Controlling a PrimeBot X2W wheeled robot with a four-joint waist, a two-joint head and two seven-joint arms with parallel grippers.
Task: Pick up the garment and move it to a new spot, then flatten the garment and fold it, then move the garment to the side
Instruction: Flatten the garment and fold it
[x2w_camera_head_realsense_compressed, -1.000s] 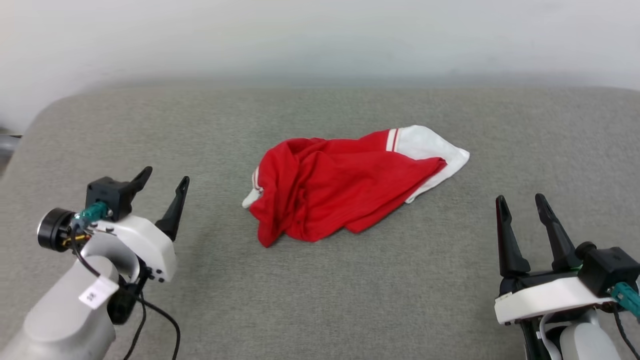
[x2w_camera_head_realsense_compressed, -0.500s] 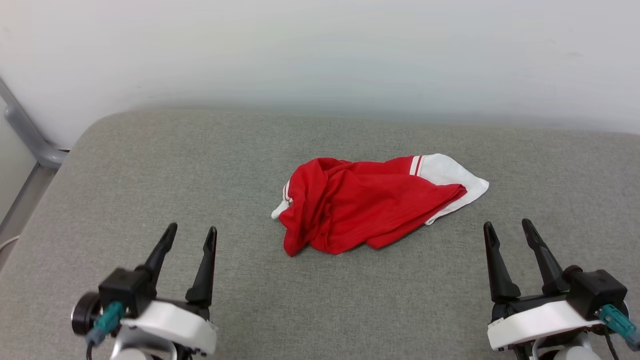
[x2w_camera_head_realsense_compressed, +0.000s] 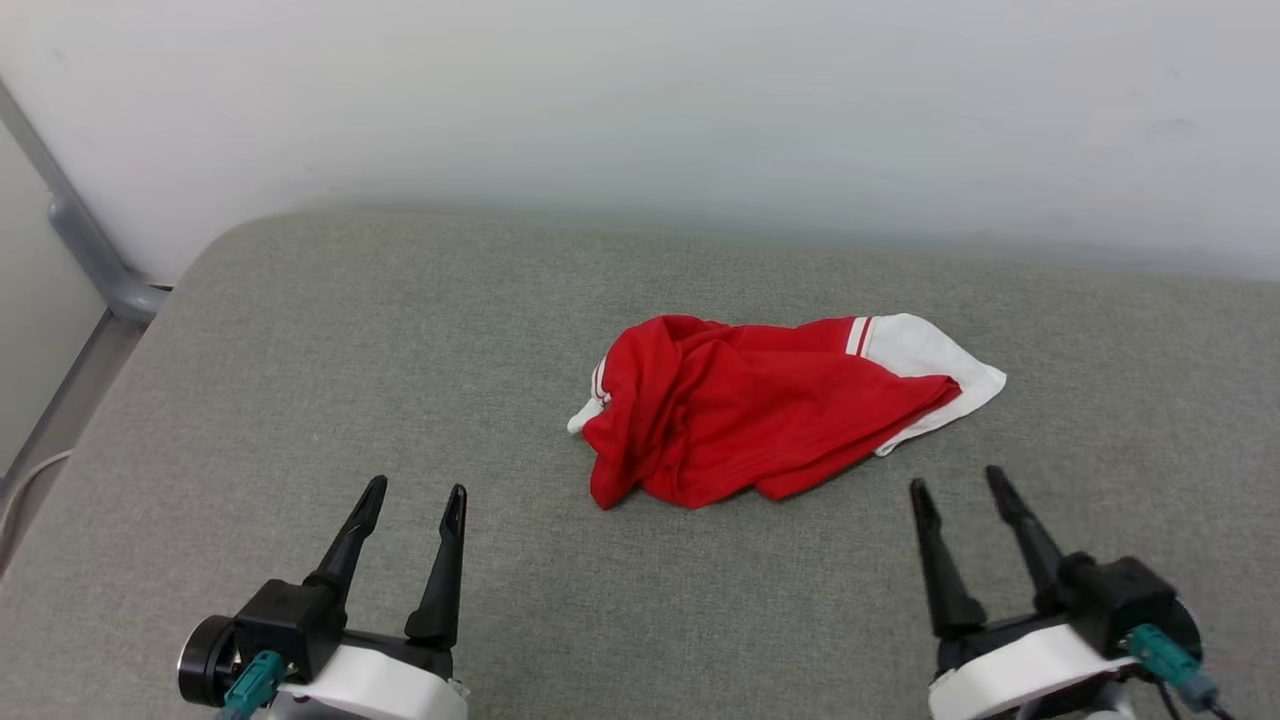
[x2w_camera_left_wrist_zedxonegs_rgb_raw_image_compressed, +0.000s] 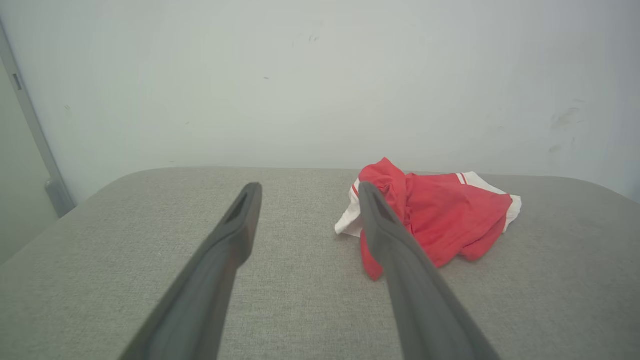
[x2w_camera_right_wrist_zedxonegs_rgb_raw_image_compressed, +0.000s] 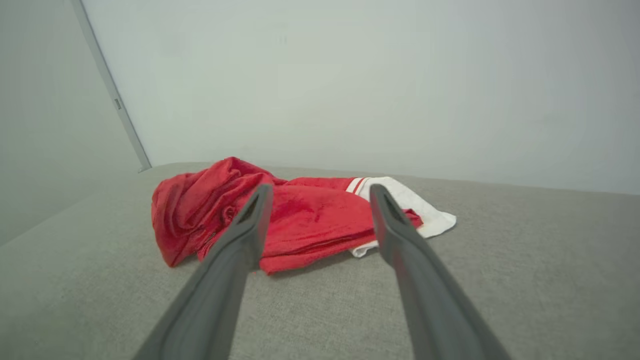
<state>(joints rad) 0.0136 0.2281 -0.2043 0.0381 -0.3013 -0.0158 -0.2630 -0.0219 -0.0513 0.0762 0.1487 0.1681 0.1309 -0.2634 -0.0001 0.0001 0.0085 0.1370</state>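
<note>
Lying crumpled, garment (x2w_camera_head_realsense_compressed: 760, 420) long axis left-right, white sleeve (x2w_camera_head_realsense_compressed: 930, 355) rightward; left gripper (x2w_camera_head_realsense_compressed: 417, 486), right gripper (x2w_camera_head_realsense_compressed: 955, 478) spread, empty.

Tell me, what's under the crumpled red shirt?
The red shirt lies on the grey cushion. A white sleeve peeks out beneath its red folds. Anything else under the heap is covered.

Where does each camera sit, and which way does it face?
Head view: high, looking down at the garment on the grey cushion; left hand and right hand show, open.
Left wrist view: low, along its own fingers; garment ahead-right.
Right wrist view: low, along its own fingers; garment straight ahead.
All share the garment.
</note>
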